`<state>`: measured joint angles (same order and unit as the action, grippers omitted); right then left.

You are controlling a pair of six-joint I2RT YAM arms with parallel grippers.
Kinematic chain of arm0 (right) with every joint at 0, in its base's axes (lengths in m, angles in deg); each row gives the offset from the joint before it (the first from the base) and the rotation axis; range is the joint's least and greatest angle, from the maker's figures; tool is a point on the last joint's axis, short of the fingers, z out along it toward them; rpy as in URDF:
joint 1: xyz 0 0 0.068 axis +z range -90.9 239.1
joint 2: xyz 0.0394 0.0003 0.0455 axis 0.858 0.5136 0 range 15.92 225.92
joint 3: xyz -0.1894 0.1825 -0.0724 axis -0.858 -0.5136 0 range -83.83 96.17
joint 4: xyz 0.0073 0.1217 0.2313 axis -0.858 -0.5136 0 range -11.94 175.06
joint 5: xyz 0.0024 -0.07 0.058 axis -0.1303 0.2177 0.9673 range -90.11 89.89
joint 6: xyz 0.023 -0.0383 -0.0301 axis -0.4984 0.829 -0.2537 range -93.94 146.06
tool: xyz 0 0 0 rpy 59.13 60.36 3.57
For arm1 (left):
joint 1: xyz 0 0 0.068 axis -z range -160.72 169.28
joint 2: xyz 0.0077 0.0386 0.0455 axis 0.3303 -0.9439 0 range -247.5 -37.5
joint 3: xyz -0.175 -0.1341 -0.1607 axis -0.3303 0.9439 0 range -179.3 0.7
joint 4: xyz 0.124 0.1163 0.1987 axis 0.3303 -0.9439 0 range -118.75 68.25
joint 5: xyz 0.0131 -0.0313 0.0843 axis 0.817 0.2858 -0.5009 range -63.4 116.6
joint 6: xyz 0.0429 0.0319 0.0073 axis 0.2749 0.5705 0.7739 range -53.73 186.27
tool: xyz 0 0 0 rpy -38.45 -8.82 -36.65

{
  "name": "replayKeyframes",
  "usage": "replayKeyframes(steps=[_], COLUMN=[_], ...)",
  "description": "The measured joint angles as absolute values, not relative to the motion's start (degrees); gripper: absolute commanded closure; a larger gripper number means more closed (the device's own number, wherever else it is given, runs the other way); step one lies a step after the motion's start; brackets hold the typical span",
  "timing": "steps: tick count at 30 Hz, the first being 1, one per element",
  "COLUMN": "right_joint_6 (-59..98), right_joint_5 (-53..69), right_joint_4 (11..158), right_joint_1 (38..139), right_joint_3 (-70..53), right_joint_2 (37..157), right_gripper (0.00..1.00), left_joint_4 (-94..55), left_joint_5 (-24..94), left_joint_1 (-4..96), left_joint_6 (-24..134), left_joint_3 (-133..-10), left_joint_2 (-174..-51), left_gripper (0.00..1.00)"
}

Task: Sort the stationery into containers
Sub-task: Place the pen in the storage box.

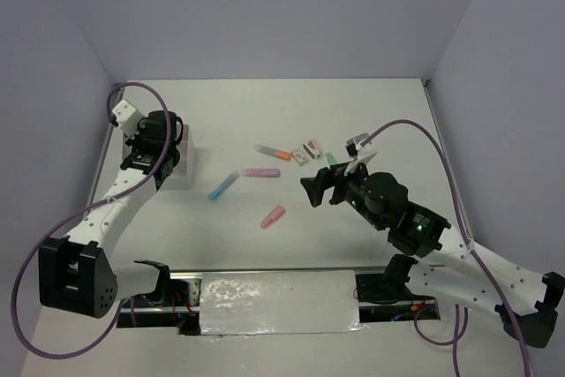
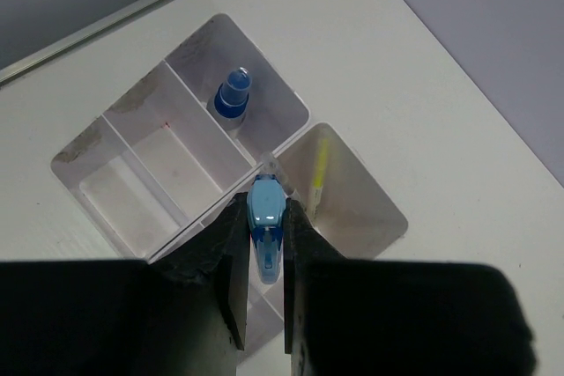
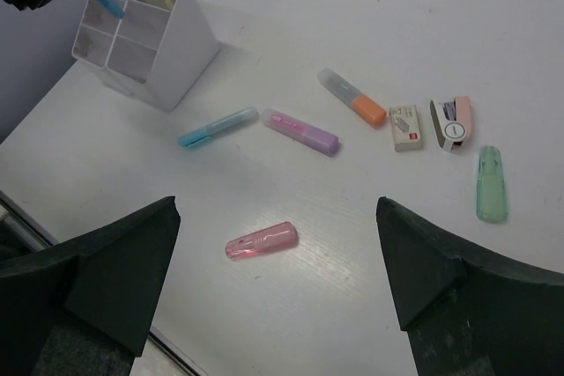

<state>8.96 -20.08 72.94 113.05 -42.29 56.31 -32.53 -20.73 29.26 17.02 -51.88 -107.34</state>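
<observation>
The white six-compartment organizer [image 2: 132, 209] stands at the left of the table [image 1: 184, 168]. My left gripper [image 2: 267, 209] hovers over it, shut on a blue marker [image 2: 266, 217] that points down above the dividers. A blue marker [image 2: 233, 96] and a yellow pen [image 2: 319, 165] stand in two compartments. My right gripper [image 3: 274, 204] is open and hangs above a pink marker [image 3: 262, 240] on the table, not touching it. Loose on the table are a blue marker [image 3: 218, 127], a purple marker [image 3: 301, 130], an orange-tipped marker [image 3: 352, 96] and a green marker [image 3: 491, 184].
A small white eraser [image 3: 405, 126] and a pink-and-white item [image 3: 452, 123] lie beside the orange-tipped marker. Grey walls close in the table on three sides. The near table edge [image 3: 106, 292] runs well below the pink marker.
</observation>
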Motion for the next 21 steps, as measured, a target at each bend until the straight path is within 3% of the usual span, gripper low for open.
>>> replayKeyframes(steps=[3,8,16,18,21], right_joint_6=[8.9,8.9,8.9,8.8,7.5], right_joint_5=[-20.0,-20.0,-19.0,-18.8,-19.1], right_joint_4=[72.2,71.4,71.3,71.3,71.4], right_joint_1=[113.0,113.0,113.0,113.0,113.0], right_joint_3=[-42.3,-42.3,-43.3,-43.9,-44.1], right_joint_2=[55.4,55.0,55.5,56.1,57.7], right_gripper=[0.00,0.00,0.00,0.00,0.00], left_joint_4=[-29.8,-26.6,-22.5,-22.1,-21.7], left_joint_5=[-20.6,-20.7,-19.4,-19.1,-18.9], left_joint_1=[28.3,27.8,27.1,27.0,27.0], left_joint_6=[17.1,17.0,16.8,16.6,16.3], left_joint_3=[-50.4,-48.9,-47.3,-46.8,-45.3], left_joint_2=[-108.0,-109.8,-112.9,-112.9,-111.8], left_gripper=[0.90,0.80,0.50,0.34,0.22])
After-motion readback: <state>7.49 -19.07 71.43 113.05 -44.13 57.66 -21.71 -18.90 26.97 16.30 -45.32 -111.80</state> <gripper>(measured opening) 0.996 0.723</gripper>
